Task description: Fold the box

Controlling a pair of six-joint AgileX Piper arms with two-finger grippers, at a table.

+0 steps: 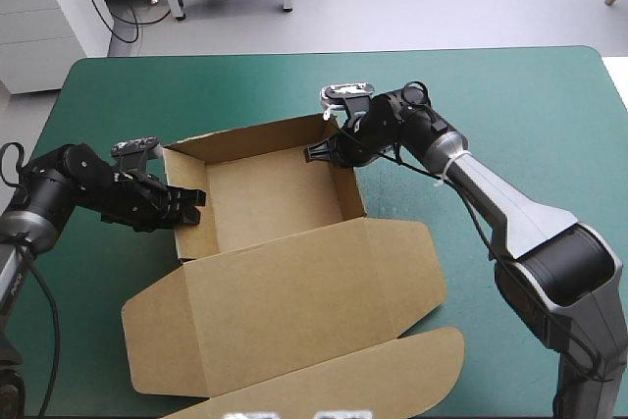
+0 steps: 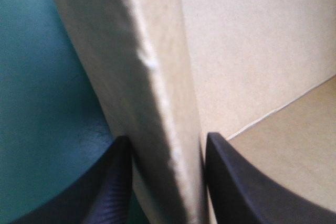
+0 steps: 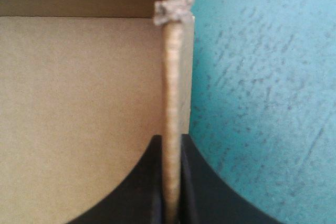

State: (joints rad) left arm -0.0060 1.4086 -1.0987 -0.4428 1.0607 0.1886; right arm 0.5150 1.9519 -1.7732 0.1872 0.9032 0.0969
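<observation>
On the left, the left gripper (image 1: pixel 194 205) is closing on the box's left wall. In its wrist view the wall stands upright between the two black fingers (image 2: pixel 113 182), one outside over the teal-green cover, the other inside above the tray floor. The brown box (image 1: pixel 285 311) sits mid-table (image 1: pixel 530 95) as an open tray with its walls raised. Its lid lies flat toward the near edge. On the right, the right gripper (image 1: pixel 317 152) pinches the right wall near the far corner, with the thin board edge squeezed tight between its fingers.
</observation>
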